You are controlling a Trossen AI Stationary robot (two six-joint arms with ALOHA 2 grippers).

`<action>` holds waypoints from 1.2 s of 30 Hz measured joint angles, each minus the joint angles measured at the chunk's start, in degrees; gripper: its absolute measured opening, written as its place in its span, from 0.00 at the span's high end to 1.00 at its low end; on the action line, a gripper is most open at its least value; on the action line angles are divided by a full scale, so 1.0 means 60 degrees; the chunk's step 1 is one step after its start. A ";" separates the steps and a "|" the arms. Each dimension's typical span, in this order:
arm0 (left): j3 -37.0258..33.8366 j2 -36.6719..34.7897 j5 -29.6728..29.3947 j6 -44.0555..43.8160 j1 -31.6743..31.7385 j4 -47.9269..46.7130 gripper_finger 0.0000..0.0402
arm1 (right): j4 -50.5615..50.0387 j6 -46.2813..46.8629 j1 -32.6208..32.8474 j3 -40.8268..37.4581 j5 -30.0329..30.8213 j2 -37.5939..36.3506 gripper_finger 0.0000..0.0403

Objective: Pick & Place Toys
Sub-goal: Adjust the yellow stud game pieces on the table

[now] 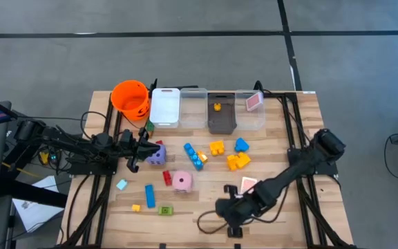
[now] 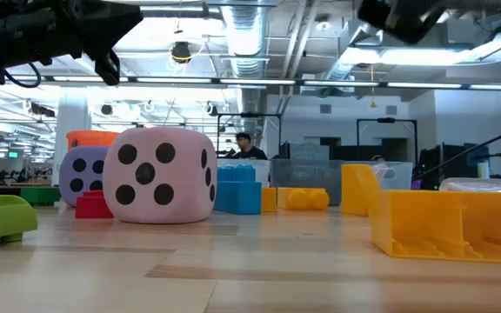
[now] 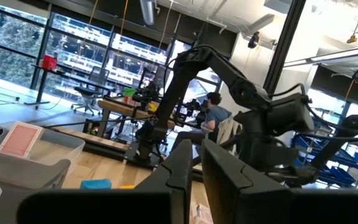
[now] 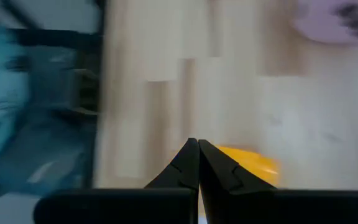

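In the right wrist view the whole scene is smeared: a rounded yellow plastic piece (image 4: 248,165) sits half hidden behind the closed right gripper (image 4: 198,163), and its shape cannot be made out. The pale pink dotted die (image 4: 337,18) is cut off by that picture's edge. In the low view the purple dotted die (image 2: 83,174) is partly covered by the pink one, and the orange plastic bucket (image 2: 91,137) shows only its rim. The small yellow item in the grey rectangular bin (image 1: 221,114), possibly a block, is too small to tell.
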 joint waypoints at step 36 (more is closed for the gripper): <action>0.0018 -0.0186 0.0001 0.0397 0.0954 0.0177 0.93 | -0.3311 0.2070 -0.1116 -0.0007 0.1394 0.1739 1.00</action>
